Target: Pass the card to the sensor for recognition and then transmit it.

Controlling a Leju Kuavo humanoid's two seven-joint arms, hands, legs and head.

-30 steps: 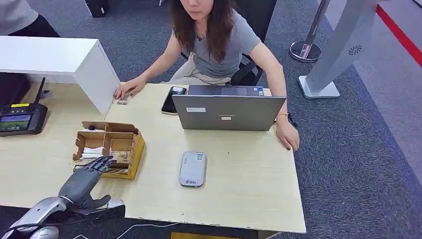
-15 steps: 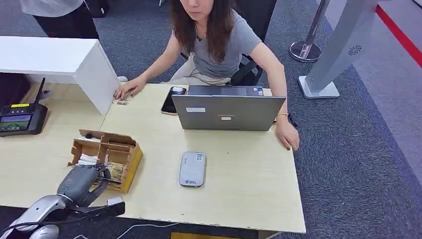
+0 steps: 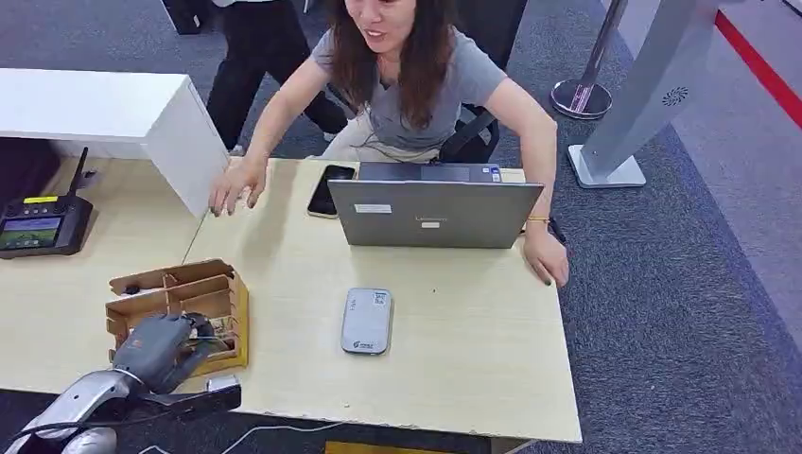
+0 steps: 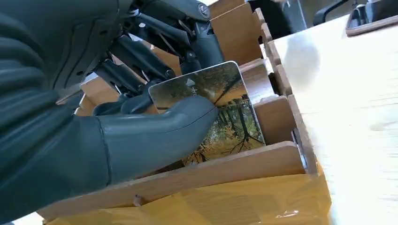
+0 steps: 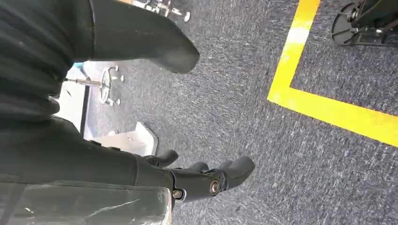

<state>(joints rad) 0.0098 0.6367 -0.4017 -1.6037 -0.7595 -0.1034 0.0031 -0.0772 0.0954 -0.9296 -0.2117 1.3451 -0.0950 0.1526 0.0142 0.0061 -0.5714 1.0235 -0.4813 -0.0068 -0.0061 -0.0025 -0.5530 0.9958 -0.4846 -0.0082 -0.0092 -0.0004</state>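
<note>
Left wrist view shows the left hand (image 4: 141, 108) pinching the card (image 4: 216, 112), a glossy one printed with autumn trees: the thick thumb lies across its face and the dark fingers (image 4: 155, 56) press its back. The card stands tilted, with its lower part still down in a compartment of the cardboard organizer (image 4: 225, 173), behind the front wall. In the head view the same hand (image 3: 161, 348) sits over the box (image 3: 180, 293), which lies askew near the table's (image 3: 454, 369) front edge. The right hand (image 5: 206, 180) hangs over the carpet with its fingers loosely curled and nothing in them.

The main risk, as I judge it, is the box coming along with the card. It is light cardboard, and if the card's edge catches on a divider during the lift, the whole organizer could drag or tip off the front edge. The thumb covers only one part of a slick face, so the card could also pivot or slip in the pinch once it leaves the slot. The grey card reader (image 3: 367, 320) lies well to the right of the box, so a skewed card may not sit flat over it. A person (image 3: 416, 76) leans in with a hand (image 3: 236, 184) on the table, near the route to the laptop (image 3: 433, 213).
</note>
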